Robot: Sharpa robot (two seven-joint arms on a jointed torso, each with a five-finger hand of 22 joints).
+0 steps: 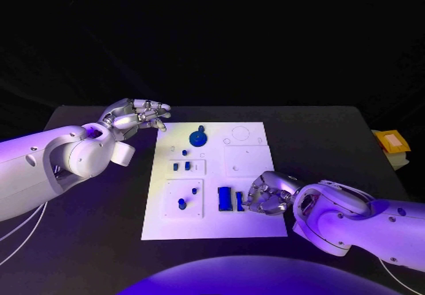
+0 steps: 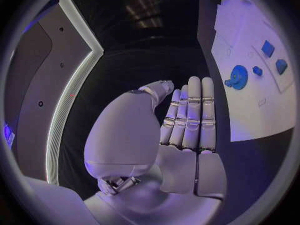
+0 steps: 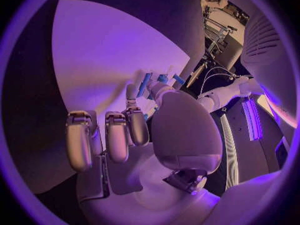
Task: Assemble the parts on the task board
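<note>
left hand: hovers over the black table just off the board's far left corner; holds nothing. left wrist view shows the fingers straight and pressed side by side, thumb apart from them, nothing between. idle here.
task board: white plate, mid-table, lying flat between the two arms.
round blue part: far end of board, left of centre, near left hand but not touched.
small blue parts: little pieces in the recessed panels down the board's left half, some upright, too small to tell how seated.
blue block: rectangular, lies flat at board's near centre, free of the hand.
narrow blue part: just right of the block, right beside the right hand's fingertips; contact likely, cannot tell if actually pinched.
right hand: low over board's near right, fingers curled down toward the narrow part. right wrist view: the fingers bent, blue pieces past the thumb, grip itself hidden.
step in hand (judgement): picking up the narrow part for seating.
how to do well: close thumb and finger squarely on its long sides, lift straight so the block next door isn't nudged, keep it level, left hand stays out.
risk: part skids on the smooth plate if pinched off-centre.
</note>
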